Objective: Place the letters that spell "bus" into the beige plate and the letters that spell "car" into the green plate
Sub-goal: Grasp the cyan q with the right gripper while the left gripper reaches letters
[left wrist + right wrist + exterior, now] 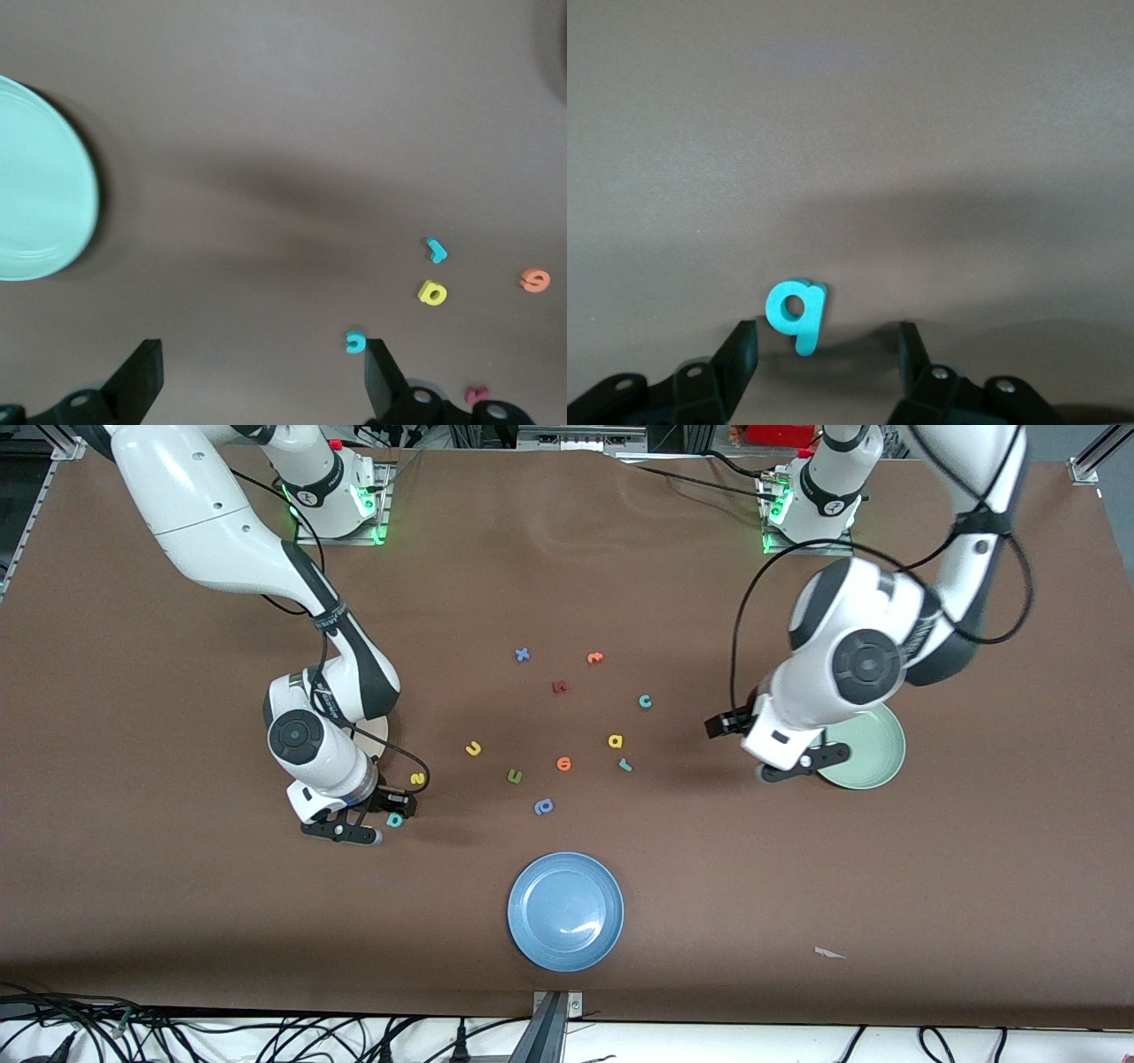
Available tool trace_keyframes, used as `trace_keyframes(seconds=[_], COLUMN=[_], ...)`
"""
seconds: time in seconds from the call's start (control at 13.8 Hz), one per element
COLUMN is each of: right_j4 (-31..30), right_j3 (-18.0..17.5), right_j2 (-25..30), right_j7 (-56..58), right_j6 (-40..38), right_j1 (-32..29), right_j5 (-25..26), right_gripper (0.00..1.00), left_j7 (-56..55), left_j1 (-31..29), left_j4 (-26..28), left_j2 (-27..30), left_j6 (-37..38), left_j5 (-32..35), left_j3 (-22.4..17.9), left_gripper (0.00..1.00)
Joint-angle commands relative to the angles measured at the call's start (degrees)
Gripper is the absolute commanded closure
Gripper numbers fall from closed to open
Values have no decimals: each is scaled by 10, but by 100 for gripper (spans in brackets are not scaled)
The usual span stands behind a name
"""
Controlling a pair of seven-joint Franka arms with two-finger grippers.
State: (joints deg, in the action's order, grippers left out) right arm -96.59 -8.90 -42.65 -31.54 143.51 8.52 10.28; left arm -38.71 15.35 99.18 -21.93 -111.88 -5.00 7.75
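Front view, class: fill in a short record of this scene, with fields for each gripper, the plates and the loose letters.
right gripper: low over the table, fingers either side of the teal foam letter b, not yet clamped
left gripper: open, beside the pale green round plate, moving
beige round plate: mostly hidden under the right arm
blue round plate: nearest the front camera
letters in plates: none visible

Twelve small foam letters [474,748], three round plates [532,939], two robot arms [850,664], one brown table [177,912]
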Motion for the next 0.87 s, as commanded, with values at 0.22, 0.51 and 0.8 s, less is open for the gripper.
trace_keyframes(seconds=[0.22,0.51,0.8], right_j4=[14,28,31], right_j3=[-2,-2,-2], right_j2=[-16,-26,-29], right_j7=[-12,-12,-11], right_j6=[23,23,24], right_j1=[-2,0,0], right_j5=[11,11,13], right_gripper=[42,47,59], left_j7=[-79,-164,-222], left_j1=[66,94,108], left_j4=[152,172,166], left_j2=[13,-37,-77], left_j6=[-164,-249,-301], left_j5=[-9,-8,-8], left_j3=[-6,-6,-6], left_gripper=[0,1,5])
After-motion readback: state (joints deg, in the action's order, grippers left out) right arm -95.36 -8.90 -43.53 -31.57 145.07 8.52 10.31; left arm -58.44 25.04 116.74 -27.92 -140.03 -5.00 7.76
